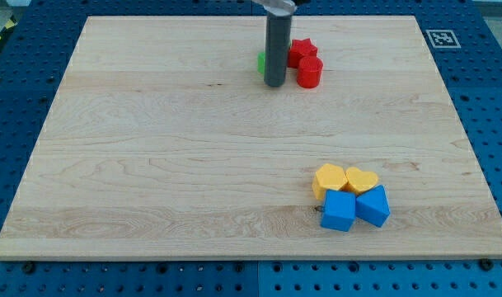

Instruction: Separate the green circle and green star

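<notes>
My tip [274, 83] rests on the board near the view's top centre. The rod stands in front of a green block [261, 61], of which only a small sliver shows at the rod's left edge; its shape cannot be made out. Another bit of green shows at the rod's right edge; a second green block may be partly hidden behind the rod. A red star [301, 51] and a red cylinder [309, 72] sit just to the right of the rod, close to it.
A cluster sits at the view's lower right: a yellow hexagon [329, 178], a yellow heart [362, 179], and two blue blocks [339, 211] [372, 205]. The wooden board [152, 165] lies on a blue pegboard.
</notes>
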